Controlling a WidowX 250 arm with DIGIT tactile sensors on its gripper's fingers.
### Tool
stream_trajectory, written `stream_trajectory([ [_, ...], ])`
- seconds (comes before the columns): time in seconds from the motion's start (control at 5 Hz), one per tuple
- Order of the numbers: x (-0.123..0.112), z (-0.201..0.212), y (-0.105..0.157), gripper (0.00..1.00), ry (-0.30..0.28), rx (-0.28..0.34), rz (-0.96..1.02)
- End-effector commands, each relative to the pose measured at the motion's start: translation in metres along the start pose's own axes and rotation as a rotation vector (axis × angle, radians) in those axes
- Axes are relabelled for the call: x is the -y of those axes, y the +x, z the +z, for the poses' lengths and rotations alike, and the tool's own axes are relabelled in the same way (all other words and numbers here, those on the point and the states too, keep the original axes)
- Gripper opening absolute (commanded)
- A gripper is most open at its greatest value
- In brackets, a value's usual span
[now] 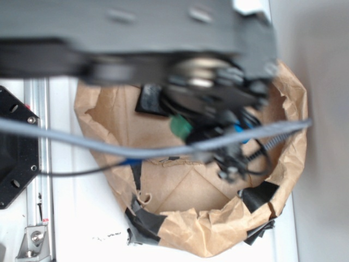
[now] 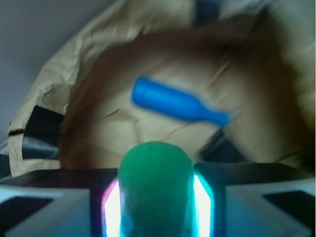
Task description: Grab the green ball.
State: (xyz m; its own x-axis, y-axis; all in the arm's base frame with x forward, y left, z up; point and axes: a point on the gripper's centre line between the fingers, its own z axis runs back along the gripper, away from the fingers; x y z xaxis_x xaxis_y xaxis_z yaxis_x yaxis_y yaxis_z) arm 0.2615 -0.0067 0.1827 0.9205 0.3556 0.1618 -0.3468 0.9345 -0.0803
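Green ball [image 2: 154, 185] in my gripper [image 2: 154, 207]: teal-green, matte. My fingers [image 2: 112, 207] glow white, edged pink and cyan. Bottle [image 2: 177, 104]: plain bright blue. Paper bag [image 1: 185, 237]: tan-brown, creased, patched with black tape [image 1: 144, 224]. My cable [image 1: 65, 136]: pale grey-blue.

My exterior feed is evenly daylit but soft; the arm [image 1: 136, 38] overhead is badly blurred. On the wrist feed, bright cyan-white glare flanks the green ball [image 2: 155, 182], and the blue bottle [image 2: 177, 104] smears with blur.
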Motion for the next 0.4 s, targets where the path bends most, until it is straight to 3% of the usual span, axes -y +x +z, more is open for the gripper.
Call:
stream_trajectory([
  [0.0, -0.0165, 0.0245, -0.0112, 0.00, 0.092, 0.131, -0.281],
  [0.2, -0.0187, 0.0199, -0.0109, 0.00, 0.070, 0.127, -0.278],
])
